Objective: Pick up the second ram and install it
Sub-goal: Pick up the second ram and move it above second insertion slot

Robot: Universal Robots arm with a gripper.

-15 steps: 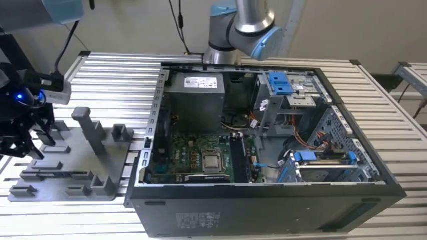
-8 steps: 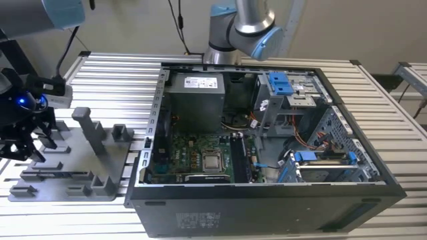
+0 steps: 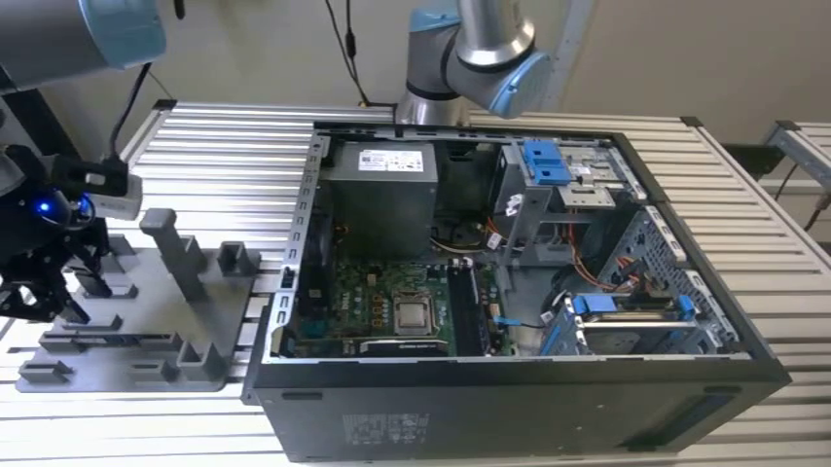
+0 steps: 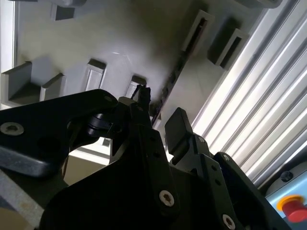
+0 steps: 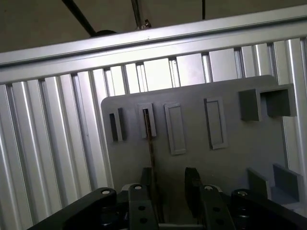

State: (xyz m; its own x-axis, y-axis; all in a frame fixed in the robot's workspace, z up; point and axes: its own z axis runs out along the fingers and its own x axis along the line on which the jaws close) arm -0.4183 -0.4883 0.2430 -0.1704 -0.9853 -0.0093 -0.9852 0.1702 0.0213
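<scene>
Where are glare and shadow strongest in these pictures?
In the second wrist view the slats glare white and a shadow darkens the fixture; in the first wrist view the slats shine brightest beyond the fixture, with the ram a dark line; in the exterior view the case is dim inside.

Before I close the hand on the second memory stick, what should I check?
1. The hand is open: ok, a gap shows between its fingers in both wrist views.
2. The memory stick stands on edge in its slot of the grey plate: ok.
3. The stick is centred between the fingers: not ok, in the first wrist view it runs close beside one finger.
4. The fingers are low enough to grip: cannot tell.
5. The computer case is open on top: ok.
6. The black board slots are free for the stick: cannot tell.
</scene>
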